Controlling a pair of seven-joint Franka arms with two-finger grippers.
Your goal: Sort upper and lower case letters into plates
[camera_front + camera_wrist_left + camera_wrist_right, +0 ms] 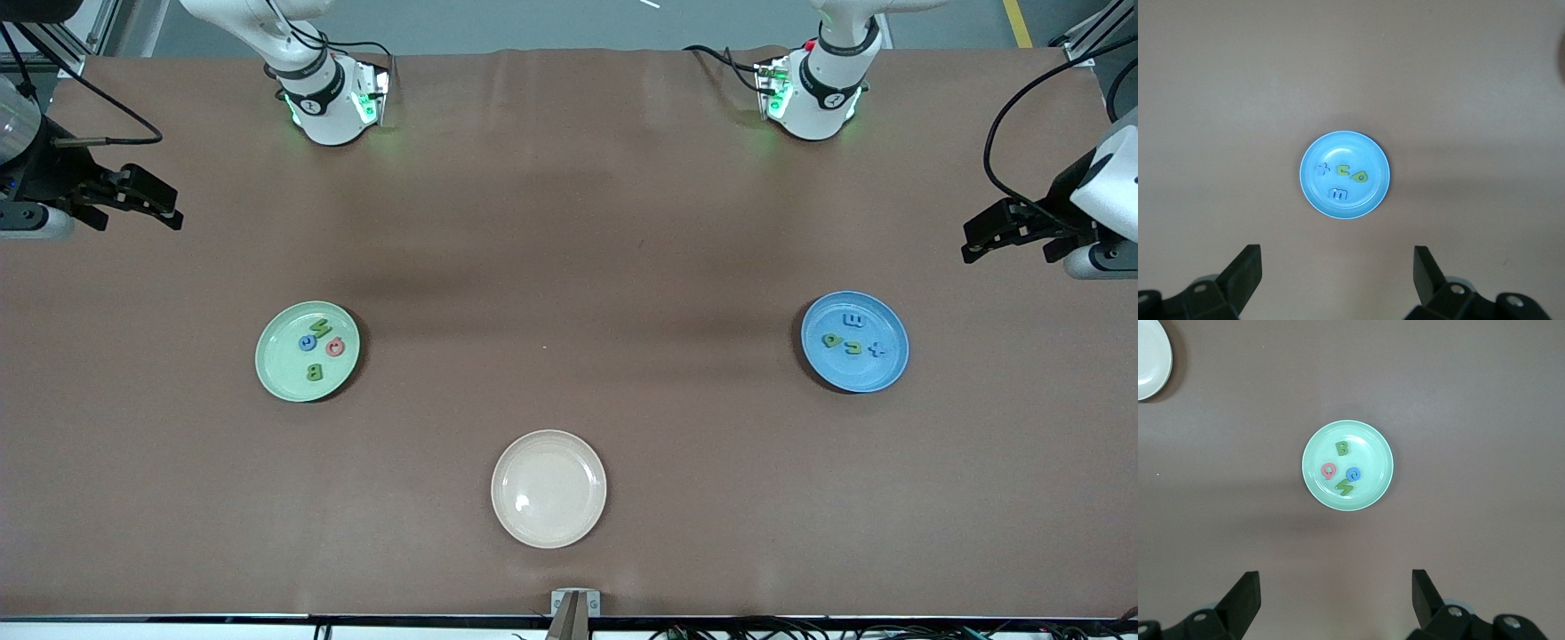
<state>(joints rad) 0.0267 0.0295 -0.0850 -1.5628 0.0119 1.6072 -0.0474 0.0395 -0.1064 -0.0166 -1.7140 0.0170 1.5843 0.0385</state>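
Observation:
The pale mint green plate (277, 357) lies toward the right arm's end of the table and holds several letters: a green B (315, 372), a green M (320, 327), a blue one (308, 342) and a pink one (335, 348). In the right wrist view that plate (1373, 447) shows the same letters. The blue plate (855, 375) toward the left arm's end holds two green letters (842, 342), a blue letter (855, 319) and a blue cross (877, 348). My right gripper (164, 209) and left gripper (978, 240) hang open and empty over bare table at the two ends.
A cream plate (548, 488) with nothing in it sits nearest the front camera, midway between the two plates. The brown table cover (569, 267) stretches between the arm bases and the plates.

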